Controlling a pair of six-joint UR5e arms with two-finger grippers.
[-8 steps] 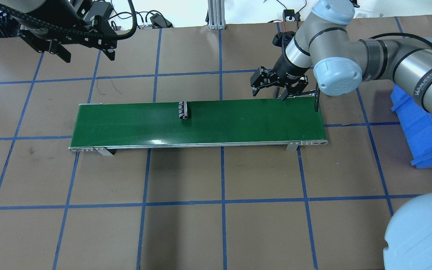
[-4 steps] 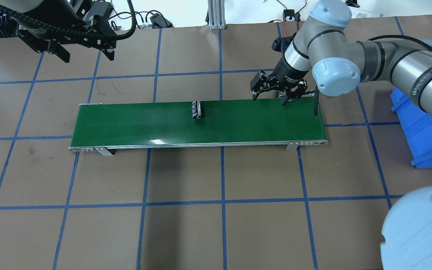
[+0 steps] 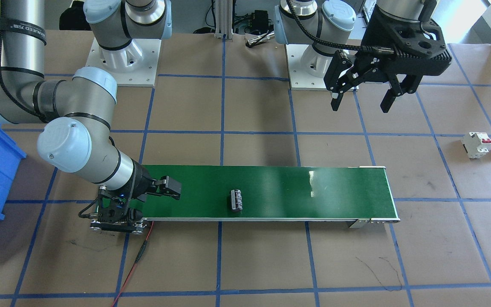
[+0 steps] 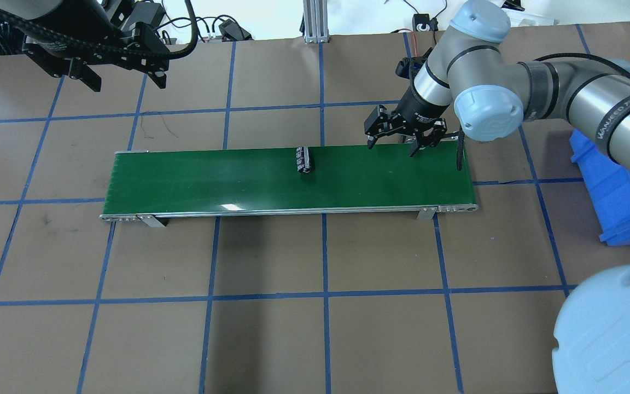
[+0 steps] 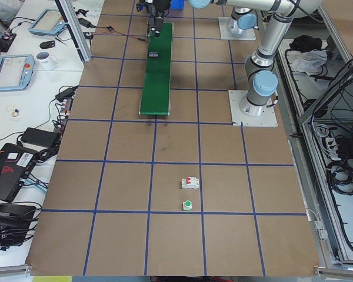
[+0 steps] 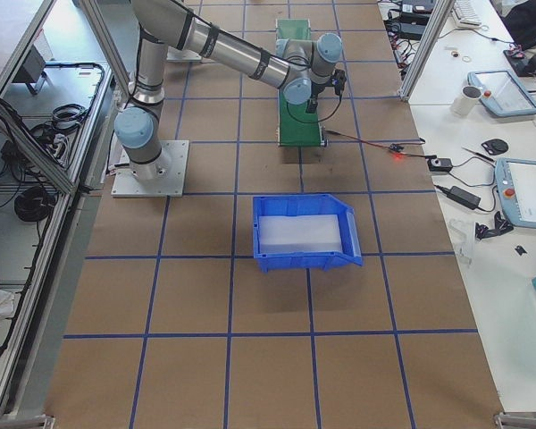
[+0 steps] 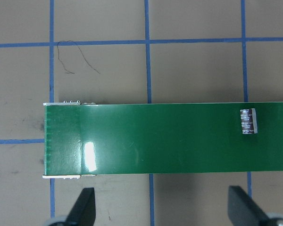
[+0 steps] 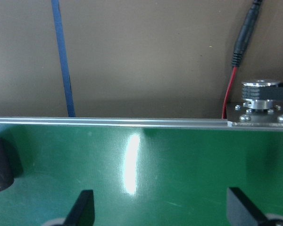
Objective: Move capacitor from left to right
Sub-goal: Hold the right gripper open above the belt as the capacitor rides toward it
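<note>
Capacitor (image 4: 304, 160) lies mid green belt (image 4: 211, 180), its print unreadable. Right gripper (image 4: 392, 150) released, empty, at belt's far right edge. Left gripper (image 4: 129, 85) released, far left. Arm strap (image 4: 618, 115) reads roughly "WANLEED".

Under my left fingers (image 7: 83, 207) and my right fingers (image 8: 83, 207) spreads a brown table (image 4: 271, 339), squared off by blue tape lines (image 4: 325, 246). Past my fingertips the table ends at a brightly lit white bench (image 5: 23, 88) carrying control tablets (image 5: 12, 71), a mug (image 5: 42, 57) and black adapters (image 5: 35, 137). An aluminium post (image 4: 312, 22) rises at that edge. Far behind my fingers, a metal-framed bay (image 5: 335, 117) holds coiled cables (image 5: 341, 176).
</note>
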